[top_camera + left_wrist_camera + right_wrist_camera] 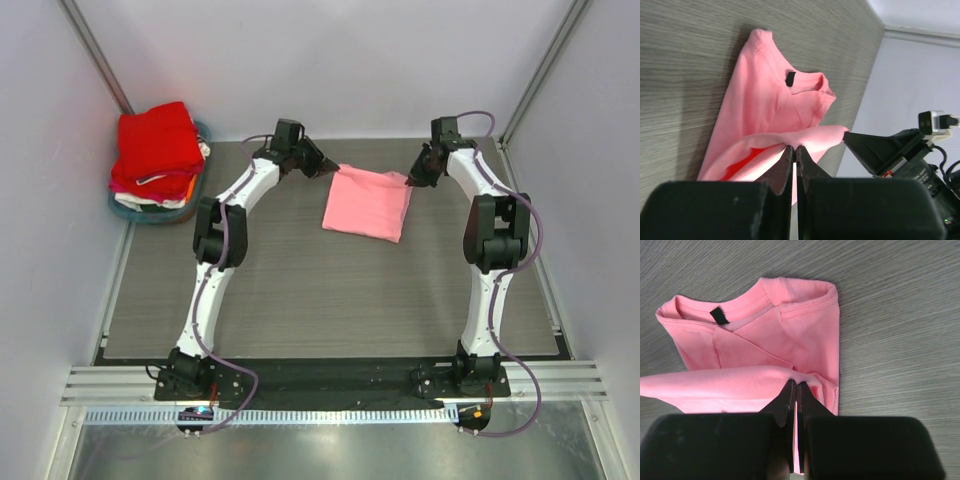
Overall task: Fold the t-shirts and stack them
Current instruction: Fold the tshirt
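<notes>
A light pink t-shirt [368, 202] lies partly folded at the far middle of the table, its black neck label [719, 315] showing. My left gripper [330, 168] is shut on its far left corner. My right gripper [409, 181] is shut on the far right corner. Both corners are lifted a little off the table. In the left wrist view the pinched pink edge [812, 135] stretches toward the right gripper [860, 142]. In the right wrist view the fingertips [796, 386] pinch a raised fold above the lower layers. A loose heap of t-shirts [157, 155], bright red on top, sits far left.
The heap rests in a shallow teal tray [150, 214] in the far left corner, beside the left wall. Walls close in the table on three sides. Metal rails [330, 382] run along the near edge by the arm bases.
</notes>
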Motion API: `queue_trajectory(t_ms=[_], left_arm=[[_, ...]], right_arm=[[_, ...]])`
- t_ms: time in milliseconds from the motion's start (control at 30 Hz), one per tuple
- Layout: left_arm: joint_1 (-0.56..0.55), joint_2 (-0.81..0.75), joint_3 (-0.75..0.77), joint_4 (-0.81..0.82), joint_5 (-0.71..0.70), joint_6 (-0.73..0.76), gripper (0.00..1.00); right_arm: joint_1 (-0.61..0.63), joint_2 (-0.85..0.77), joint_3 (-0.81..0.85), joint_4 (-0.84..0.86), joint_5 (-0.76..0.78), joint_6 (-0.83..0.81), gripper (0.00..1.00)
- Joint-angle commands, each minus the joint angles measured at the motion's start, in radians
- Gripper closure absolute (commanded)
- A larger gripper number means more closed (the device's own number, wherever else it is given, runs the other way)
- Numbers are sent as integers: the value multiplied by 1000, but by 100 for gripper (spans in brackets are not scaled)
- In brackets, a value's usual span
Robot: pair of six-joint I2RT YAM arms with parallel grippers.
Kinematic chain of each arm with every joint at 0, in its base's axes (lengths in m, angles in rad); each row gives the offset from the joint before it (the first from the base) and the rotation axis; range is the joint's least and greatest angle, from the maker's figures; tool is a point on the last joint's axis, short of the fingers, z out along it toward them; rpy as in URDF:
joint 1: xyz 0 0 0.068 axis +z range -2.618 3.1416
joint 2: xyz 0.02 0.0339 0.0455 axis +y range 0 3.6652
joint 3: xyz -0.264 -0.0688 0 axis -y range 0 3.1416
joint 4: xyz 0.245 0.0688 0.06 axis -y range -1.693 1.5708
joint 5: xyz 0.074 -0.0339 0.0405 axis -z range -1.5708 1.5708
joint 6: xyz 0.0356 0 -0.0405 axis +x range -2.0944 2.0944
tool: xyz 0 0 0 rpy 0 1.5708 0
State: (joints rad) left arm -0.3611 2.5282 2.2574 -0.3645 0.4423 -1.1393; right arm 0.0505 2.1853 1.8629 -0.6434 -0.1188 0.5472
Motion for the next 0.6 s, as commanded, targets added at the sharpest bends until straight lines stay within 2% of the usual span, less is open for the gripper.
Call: queue_trajectory(t_ms=[0,100,167,233,267,300,333,367,400,467,500,567], left_arm=[[1,-39,1,128,27,-30,99],[-1,-2,36,185,32,-59,98],[-9,53,69,211,21,-69,93],[-13,101,140,275,4,-95,66],[-21,166,172,304,0,-100,50],[-22,199,206,352,-1,-103,3],[-24,237,303,345,12,-111,0],[-18,272,333,342,24,-114,0],[-15,267,343,341,32,-114,0],[-9,216,237,348,15,-73,0],[-7,130,175,357,-2,-48,0],[-6,54,50,333,-31,53,0]], right_arm=[[-14,-58,21,21,-2,5,99],[-23,-47,30,30,-1,11,99],[-35,-32,50,34,5,19,99],[-38,-7,76,47,24,36,99],[-70,1,78,60,30,45,99],[-75,10,76,101,40,56,67],[-78,28,70,126,36,60,45],[-78,50,79,142,19,51,1],[-78,66,100,122,12,50,0],[-78,62,114,110,14,34,0],[-78,42,92,132,27,34,0],[-78,-24,-48,201,42,34,0]])
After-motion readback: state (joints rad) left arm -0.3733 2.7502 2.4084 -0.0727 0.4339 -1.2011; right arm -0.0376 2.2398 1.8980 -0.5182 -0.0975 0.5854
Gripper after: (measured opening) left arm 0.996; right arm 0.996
